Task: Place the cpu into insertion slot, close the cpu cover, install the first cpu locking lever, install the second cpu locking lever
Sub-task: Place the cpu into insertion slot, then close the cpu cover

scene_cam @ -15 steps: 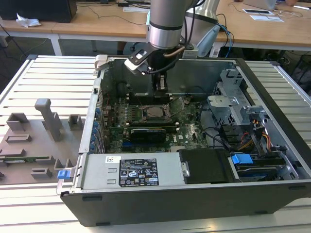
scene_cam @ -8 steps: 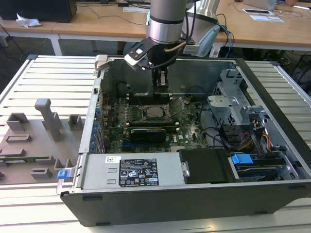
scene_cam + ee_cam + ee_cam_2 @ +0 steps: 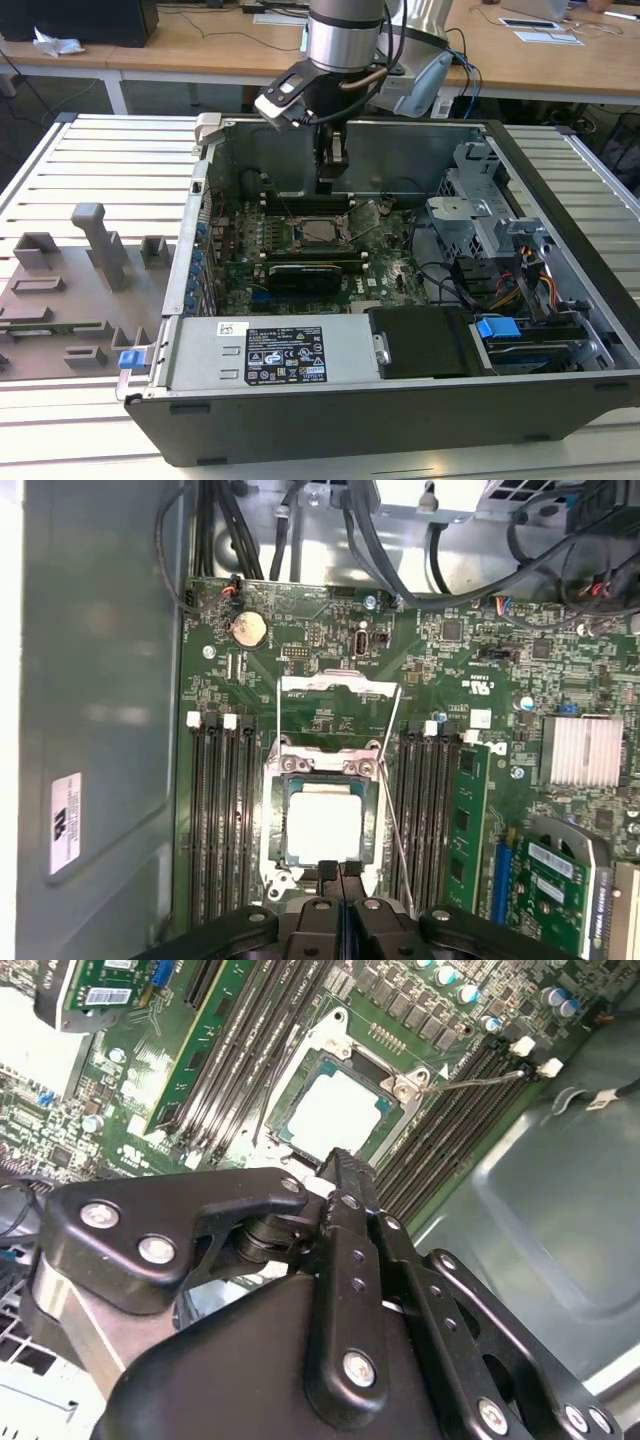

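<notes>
Cpu sat flat in the insertion slot on the motherboard. The gripper hovered just beside the slot's edge, its jaws pressed together and gripping nothing.

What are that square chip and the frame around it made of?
The cpu top looks like matte silvery-grey metal, evenly pale with a soft sheen. Its thin green rim suggests circuit board. The cpu cover around it seems to be thin sheet metal, bright and reflective along its edges, but the exact metal cannot be told.
</notes>
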Tool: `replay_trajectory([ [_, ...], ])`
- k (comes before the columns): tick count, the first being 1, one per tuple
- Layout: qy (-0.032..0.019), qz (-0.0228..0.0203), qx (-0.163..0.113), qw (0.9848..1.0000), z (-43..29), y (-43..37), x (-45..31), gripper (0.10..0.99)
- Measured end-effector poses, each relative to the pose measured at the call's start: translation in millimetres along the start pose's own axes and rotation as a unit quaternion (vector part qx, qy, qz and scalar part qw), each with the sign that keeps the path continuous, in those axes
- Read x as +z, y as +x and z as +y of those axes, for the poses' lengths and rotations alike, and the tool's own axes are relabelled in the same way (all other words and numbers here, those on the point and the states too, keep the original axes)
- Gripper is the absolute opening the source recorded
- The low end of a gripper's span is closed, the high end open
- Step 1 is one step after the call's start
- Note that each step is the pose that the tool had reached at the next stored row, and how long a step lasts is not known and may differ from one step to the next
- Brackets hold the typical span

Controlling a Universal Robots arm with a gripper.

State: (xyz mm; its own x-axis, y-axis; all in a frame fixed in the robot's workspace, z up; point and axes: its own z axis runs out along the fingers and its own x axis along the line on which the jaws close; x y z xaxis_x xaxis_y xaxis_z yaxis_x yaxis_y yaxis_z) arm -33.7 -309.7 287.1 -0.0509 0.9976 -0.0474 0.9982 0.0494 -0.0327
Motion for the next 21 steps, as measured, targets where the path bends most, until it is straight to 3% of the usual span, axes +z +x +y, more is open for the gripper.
replay_trajectory([
  [18,0.0000,0.0000,0.000,1.0000,-0.1,-0.1,-2.5,0.106],
  [21,0.0001,0.0000,0.000,1.0000,8.3,-0.6,-2.8,0.106],
])
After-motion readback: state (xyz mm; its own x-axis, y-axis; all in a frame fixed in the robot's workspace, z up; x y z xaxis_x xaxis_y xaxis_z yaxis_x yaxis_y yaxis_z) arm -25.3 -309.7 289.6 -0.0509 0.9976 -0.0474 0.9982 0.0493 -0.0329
